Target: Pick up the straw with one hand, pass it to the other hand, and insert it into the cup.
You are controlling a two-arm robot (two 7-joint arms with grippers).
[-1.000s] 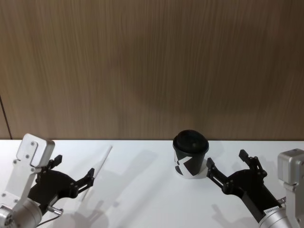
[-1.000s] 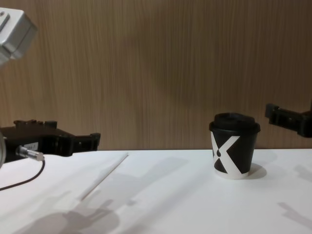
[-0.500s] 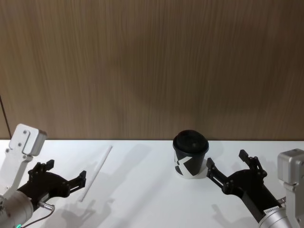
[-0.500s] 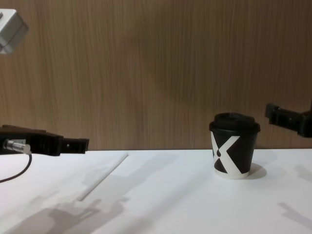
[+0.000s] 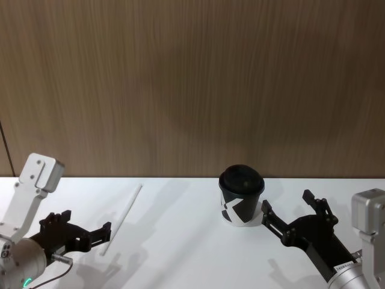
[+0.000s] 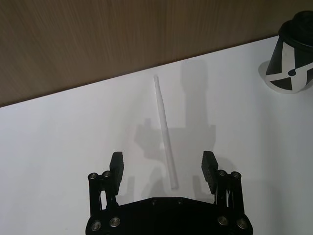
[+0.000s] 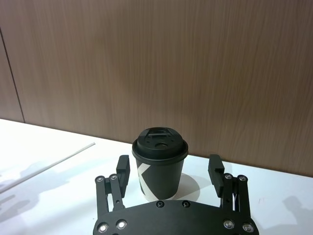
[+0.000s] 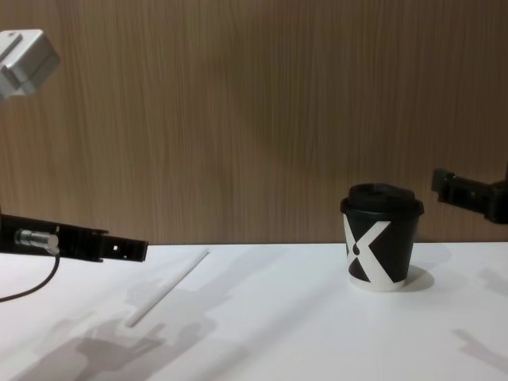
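Two grippers spread wide, holding nothing: left gripper low over the white table, fingers either side of the straw's near end, straw lying flat pointing toward the wood wall; right gripper just beside the upright lidded cup.

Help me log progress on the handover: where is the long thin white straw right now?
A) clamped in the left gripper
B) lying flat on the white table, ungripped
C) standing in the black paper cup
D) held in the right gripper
B: the long thin white straw lies flat on the white table, with the open left gripper hovering over its near end, not gripping it.
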